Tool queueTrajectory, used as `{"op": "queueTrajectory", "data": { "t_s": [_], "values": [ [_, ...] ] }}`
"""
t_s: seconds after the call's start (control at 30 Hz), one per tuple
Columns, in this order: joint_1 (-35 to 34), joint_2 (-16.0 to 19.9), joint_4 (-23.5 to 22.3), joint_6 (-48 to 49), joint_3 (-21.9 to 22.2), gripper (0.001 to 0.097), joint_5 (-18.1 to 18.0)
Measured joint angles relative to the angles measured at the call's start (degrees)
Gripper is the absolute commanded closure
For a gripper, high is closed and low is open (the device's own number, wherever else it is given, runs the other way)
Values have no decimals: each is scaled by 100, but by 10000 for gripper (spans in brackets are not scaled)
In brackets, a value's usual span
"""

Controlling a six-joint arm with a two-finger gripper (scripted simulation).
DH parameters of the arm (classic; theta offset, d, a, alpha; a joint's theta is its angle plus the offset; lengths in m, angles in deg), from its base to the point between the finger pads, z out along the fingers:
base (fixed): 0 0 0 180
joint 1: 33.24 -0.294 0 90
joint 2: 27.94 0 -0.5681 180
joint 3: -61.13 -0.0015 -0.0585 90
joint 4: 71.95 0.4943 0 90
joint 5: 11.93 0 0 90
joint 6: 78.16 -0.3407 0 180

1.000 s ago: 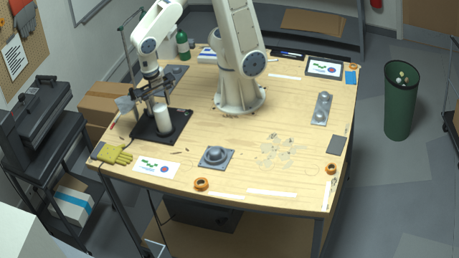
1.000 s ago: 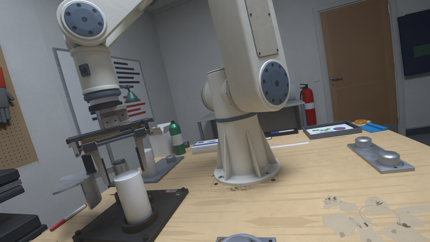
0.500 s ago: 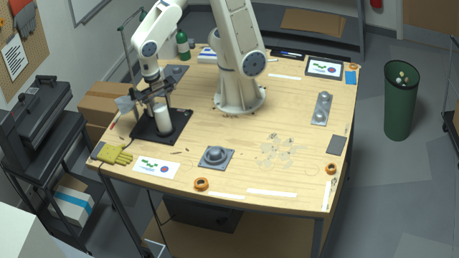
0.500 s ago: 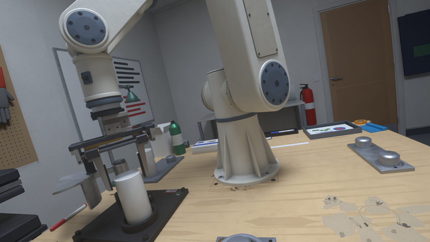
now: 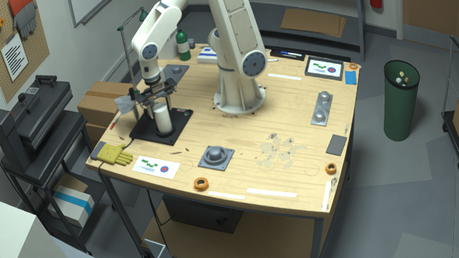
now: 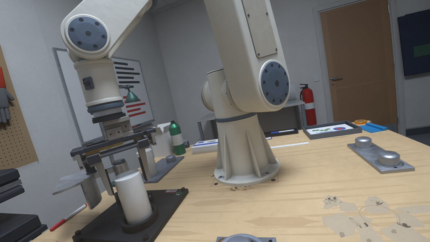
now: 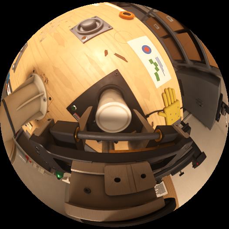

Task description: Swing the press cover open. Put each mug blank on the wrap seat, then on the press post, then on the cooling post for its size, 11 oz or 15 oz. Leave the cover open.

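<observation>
A white mug blank (image 5: 162, 118) (image 6: 133, 196) (image 7: 113, 114) stands upright on the post of the black press base (image 5: 161, 125) (image 6: 132, 215). My gripper (image 5: 157, 102) (image 6: 123, 174) (image 7: 112, 117) is directly above it, open, with a finger on each side of the mug's top. It holds nothing. The grey press cover (image 5: 124, 104) (image 6: 79, 185) is swung out to the left of the base. A second white blank (image 6: 150, 161) stands behind on a dark tray (image 5: 175, 71). The wrap seat (image 5: 216, 156) (image 7: 91, 26) sits at the table's front. The cooling plate with two posts (image 5: 321, 108) (image 6: 379, 157) lies on the right.
Behind the press stand a green bottle (image 5: 183, 45) (image 6: 176, 138) and a lamp stand (image 5: 127, 53). The robot's base (image 5: 238, 89) rises right of the press. A yellow glove (image 5: 113, 154), a printed sheet (image 5: 156, 167) and tape rolls (image 5: 201, 184) lie near the front edge.
</observation>
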Motion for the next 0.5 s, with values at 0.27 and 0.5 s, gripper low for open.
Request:
{"op": "queueTrajectory", "data": {
  "t_s": [0.27,0.5],
  "values": [
    [0,1,0,0,0,161,-3],
    [0,1,0,0,-1,226,-3]
  ]
}}
